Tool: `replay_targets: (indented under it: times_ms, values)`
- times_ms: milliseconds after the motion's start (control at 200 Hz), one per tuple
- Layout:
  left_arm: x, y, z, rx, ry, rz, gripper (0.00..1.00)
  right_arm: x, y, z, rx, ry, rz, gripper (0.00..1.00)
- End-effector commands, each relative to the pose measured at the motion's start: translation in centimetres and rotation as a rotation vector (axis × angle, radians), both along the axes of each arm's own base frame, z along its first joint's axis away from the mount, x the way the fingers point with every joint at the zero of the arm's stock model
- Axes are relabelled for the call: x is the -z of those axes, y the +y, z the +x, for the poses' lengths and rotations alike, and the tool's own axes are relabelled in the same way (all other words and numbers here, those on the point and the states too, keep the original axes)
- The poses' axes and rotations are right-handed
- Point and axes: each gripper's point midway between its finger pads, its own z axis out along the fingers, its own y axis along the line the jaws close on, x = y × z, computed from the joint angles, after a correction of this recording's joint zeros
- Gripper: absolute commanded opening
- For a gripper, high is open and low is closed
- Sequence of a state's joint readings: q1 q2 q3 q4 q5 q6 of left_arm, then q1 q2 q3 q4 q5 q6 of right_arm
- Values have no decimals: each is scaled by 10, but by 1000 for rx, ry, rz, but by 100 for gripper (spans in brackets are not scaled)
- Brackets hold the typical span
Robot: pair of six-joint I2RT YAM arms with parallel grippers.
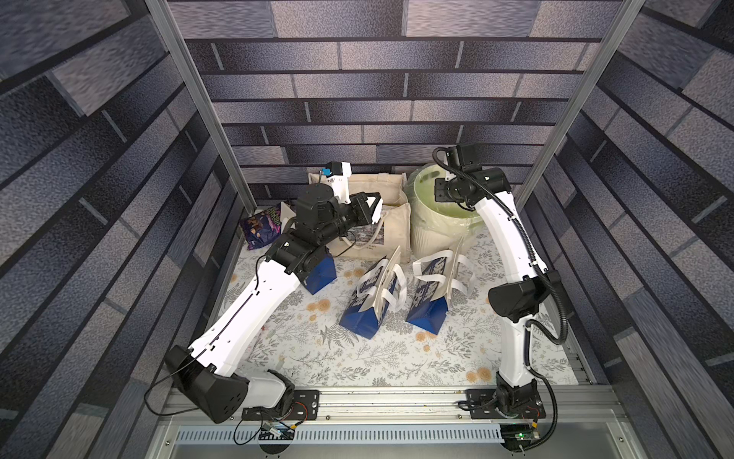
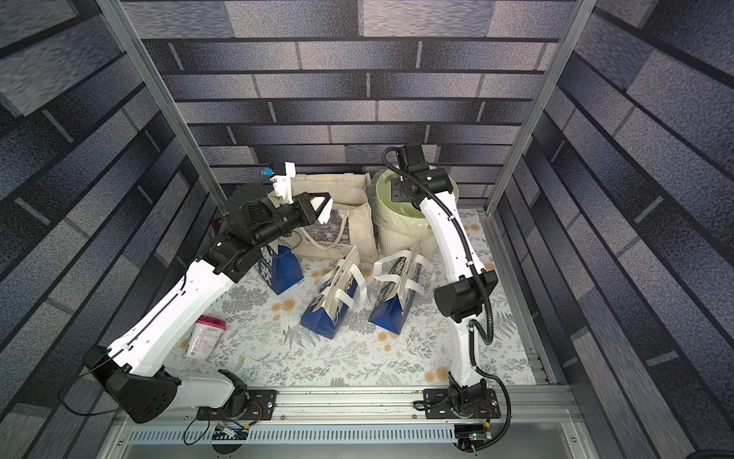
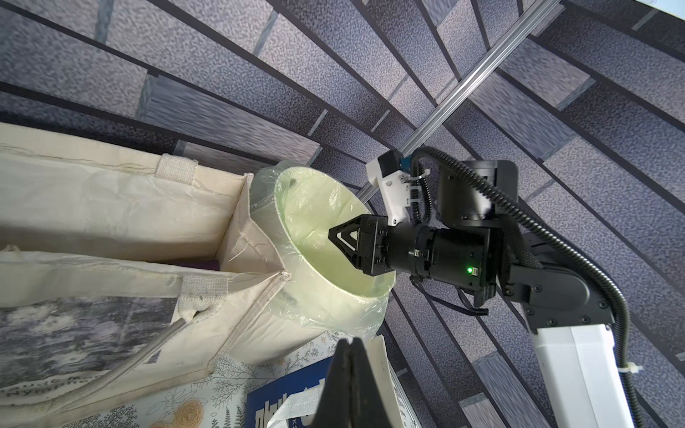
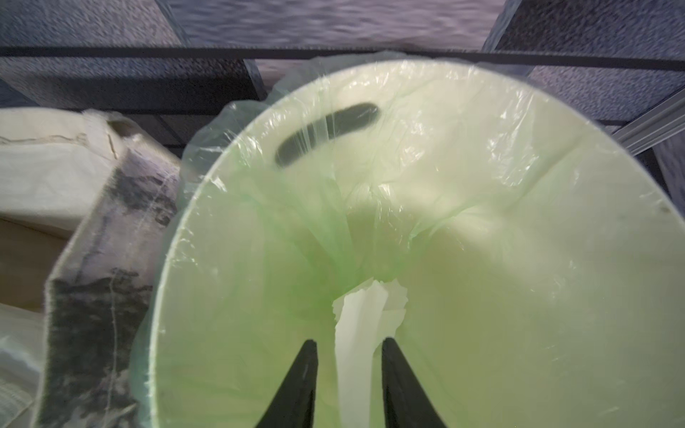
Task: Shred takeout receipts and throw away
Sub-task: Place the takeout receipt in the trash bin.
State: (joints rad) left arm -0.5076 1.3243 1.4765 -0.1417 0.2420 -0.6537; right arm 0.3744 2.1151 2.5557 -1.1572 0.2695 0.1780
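Letting go of a thin, crumpled white paper receipt strip (image 4: 356, 318) straight above the pale round waste bin (image 4: 500, 259) with its green-tinted plastic liner: the throw-away step, by the look of it. Hangs loose in the gap of the right gripper (image 4: 349, 342), with black jaws parted only narrowly and, as far as can be told, pinching nothing. Sits well inside the rim, over the liner's gathered bottom. Over to the left gripper (image 3: 350, 357) now: pressed tight shut, poised above the cream canvas tote bag (image 3: 111, 222) just beside the bin, with a pale flat edge alongside its fingers. Maybe another torn receipt piece, maybe part of a bag below; cannot tell. Spotting no other loose slips on the floral tablecloth (image 1: 357, 357), only blue-and-white paper bags with white strap handles (image 1: 369, 302) lying near the bin. Next, most likely: let the strip fall clear, lift the right gripper out without snagging the flimsy liner, then swing the left one across to the right one and hand over whatever it carries.
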Motion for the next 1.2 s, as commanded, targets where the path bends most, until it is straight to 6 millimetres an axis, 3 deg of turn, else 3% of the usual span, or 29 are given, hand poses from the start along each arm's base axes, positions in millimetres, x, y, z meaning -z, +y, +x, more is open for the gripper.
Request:
replay_targets:
  times_ms: [0,115,200,210,230,356,536,606,676,886,1022,1197]
  values:
    - [-15,22,-5,-11,-49,-49,0,-11,-12,-16,22,10,-27,38]
    - [-17,27,1,-3,-50,-65,0,-20,-12,-21,10,-4,-7,41]
    - [-22,25,6,12,-48,-106,0,-35,5,-30,-54,-18,88,41]
    - [-22,25,6,16,-48,-113,0,-49,6,-37,-65,-43,111,41]
    - [-22,23,7,22,-42,-125,0,-59,10,-43,-87,-55,145,41]
    - [-26,11,13,77,-22,-227,0,-94,58,-87,-325,-58,367,41]
    - [-21,-1,11,132,7,-306,0,-128,137,-172,-722,8,731,43]
    - [-20,-4,8,138,13,-312,0,-131,163,-204,-858,32,830,46]
    - [-20,-7,6,156,23,-325,0,-137,179,-221,-949,6,901,49]
    - [-24,-19,-2,206,21,-333,0,-117,186,-202,-857,10,928,51]
    - [-24,-24,-4,215,30,-333,0,-120,193,-199,-872,12,977,52]
    - [-21,-23,0,192,51,-332,0,-123,197,-196,-883,10,1014,42]
